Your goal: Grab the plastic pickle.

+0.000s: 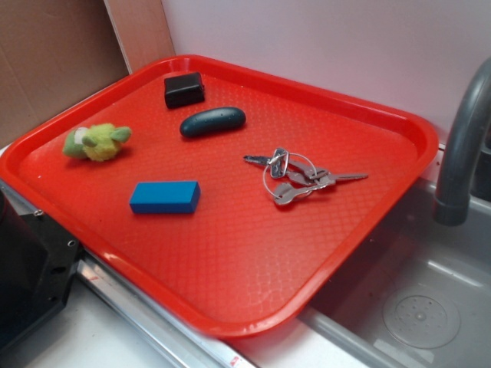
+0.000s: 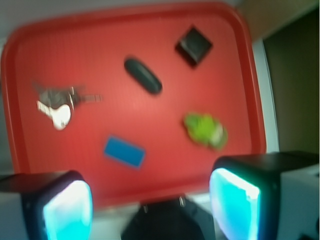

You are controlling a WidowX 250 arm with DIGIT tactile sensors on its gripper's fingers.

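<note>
Jaws are seen spread wide in the wrist view, nothing held between them; gripper (image 2: pixel 150 202) is moving high, off the near edge of the red tray (image 2: pixel 30 60). No contact has been made with anything yet.

Places are given relative to the plastic pickle (image 2: pixel 143 75), from the gripper outward, wrist view.

- Blue block (image 2: pixel 124 151): lies between the gripper and the pickle, slightly left of a straight line. A low, direct approach could clip it and shove it along the tray.
- Green plush toy (image 2: pixel 205 130): nearer the gripper than the pickle, to the right. Well apart from the pickle, but a soft body could be snagged by the right finger if the descent is started early.
- Keys (image 2: pixel 60 107): left of the pickle, well apart. Low risk; only a wide lateral error would reach them.
- Pickle itself: lies flat on the tray, long axis diagonal, alone, touching nothing.
- Black block (image 2: pixel 193 46): just beyond the pickle, to the right, near but apart. Overshoot would put a finger on it instead.

Main risks judged:
- Jaws not rotated across the short axis: grip would be attempted lengthwise and the pickle may not fit or may pivot out.
- Smooth rounded plastic: an off-centre pinch could squirt it sideways across the tray.
- Wrist view is blurred, so fine alignment cannot be confirmed from it.
</note>
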